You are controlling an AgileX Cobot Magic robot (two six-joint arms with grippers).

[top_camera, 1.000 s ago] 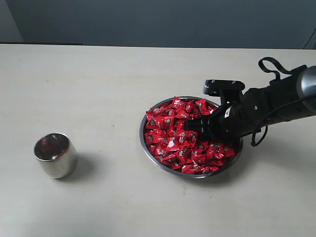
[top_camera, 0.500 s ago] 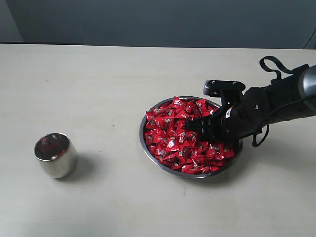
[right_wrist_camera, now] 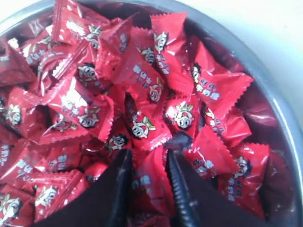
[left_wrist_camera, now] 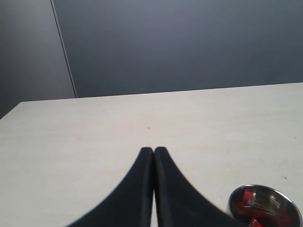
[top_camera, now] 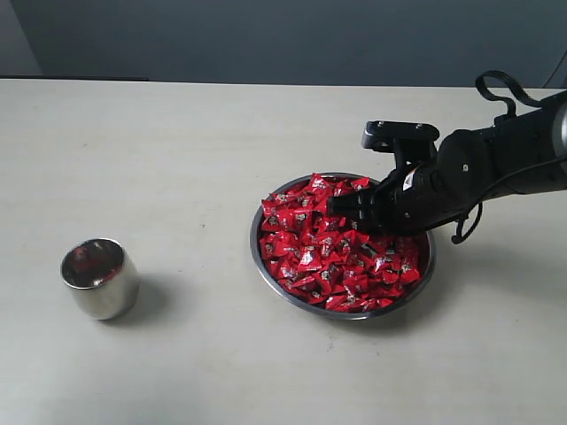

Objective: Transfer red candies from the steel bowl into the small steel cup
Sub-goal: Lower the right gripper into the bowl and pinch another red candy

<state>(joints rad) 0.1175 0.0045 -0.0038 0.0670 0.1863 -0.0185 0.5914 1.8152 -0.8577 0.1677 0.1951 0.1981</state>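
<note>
While the narrow right claw [right_wrist_camera: 147,155] is part open among red candies [right_wrist_camera: 142,125] in the steel bowl [top_camera: 254,243], opening wider there is likely coming next.

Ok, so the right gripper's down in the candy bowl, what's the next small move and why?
Probably open the right gripper wider down in the steel bowl. Its jaws look part open with no candy held, so a wider gap should make room for one before carrying it to the small steel cup, which stands well away from the bowl.
</note>
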